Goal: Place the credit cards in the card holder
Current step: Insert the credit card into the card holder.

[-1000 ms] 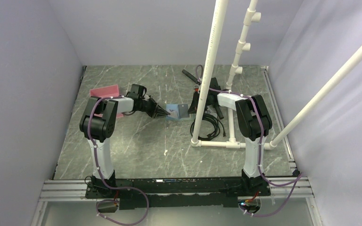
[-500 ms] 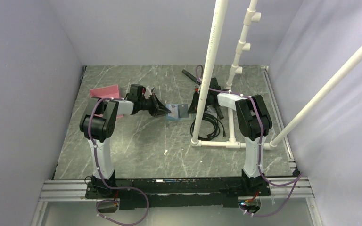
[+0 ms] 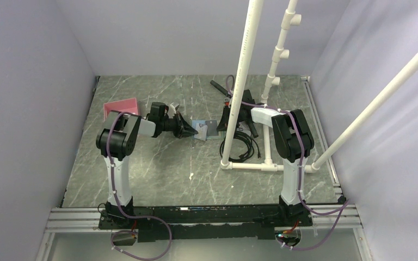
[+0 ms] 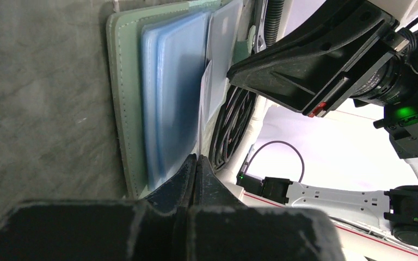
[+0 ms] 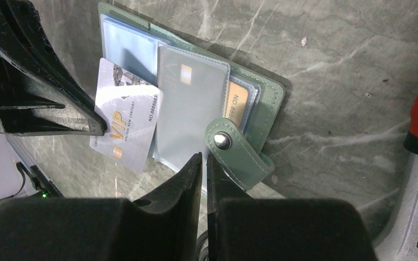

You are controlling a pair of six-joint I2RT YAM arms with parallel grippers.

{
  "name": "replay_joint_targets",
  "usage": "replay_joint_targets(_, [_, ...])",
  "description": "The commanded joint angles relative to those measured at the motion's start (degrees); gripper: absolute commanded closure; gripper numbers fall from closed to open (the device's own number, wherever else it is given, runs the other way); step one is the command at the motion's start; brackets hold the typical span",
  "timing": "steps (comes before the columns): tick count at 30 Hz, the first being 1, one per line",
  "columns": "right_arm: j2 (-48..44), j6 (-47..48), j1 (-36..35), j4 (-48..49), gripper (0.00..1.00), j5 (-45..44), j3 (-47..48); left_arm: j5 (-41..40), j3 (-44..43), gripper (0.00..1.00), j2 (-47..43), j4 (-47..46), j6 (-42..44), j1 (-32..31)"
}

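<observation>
At the far left of the bench a pink tray lies well apart from the work. The left fingers are pressed together on one edge of a silver card, carrying it flat and low, we judge so that it can slide under a pocket lip. It is stiff and glossy, with gold lettering. Its far edge meets the holder, but we cannot tell whether it has entered a pocket.

The holder lies open at mid-bench. It has a soft muted-green cover with a stitched rim, pale blue clear pockets, and a rounded tab with a metal snap. An orange card sits tucked inside.

The right fingers, nearly together, seem to pinch the lower edge of a frosted sleeve, likely to spread the pockets and steady the holder. Right of them lie coiled black cables and a white pipe frame.
</observation>
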State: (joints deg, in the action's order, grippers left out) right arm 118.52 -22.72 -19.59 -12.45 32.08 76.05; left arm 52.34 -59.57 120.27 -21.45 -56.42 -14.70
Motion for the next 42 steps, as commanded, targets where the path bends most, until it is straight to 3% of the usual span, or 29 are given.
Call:
replay_joint_targets(1, [2.2, 0.6, -0.7, 0.3, 0.89, -1.1, 1.2, 1.6, -0.8, 1.0, 1.4, -2.5, 0.5, 0.0])
replay_joint_targets(11, [2.7, 0.4, -1.0, 0.4, 0.89, -0.8, 1.4, -2.0, -3.1, 1.0, 3.4, -6.7, -1.8, -1.1])
replay_joint_targets(31, [2.6, 0.5, -1.5, 0.2, 0.89, -0.5, 1.5, -11.4, -8.3, 1.0, 2.4, 4.2, 6.0, -2.3])
replay_joint_targets(42, [1.4, 0.6, -1.5, -0.6, 0.88, -1.0, 1.6, -12.3, -7.2, 1.0, 2.9, 1.8, 4.4, -4.5])
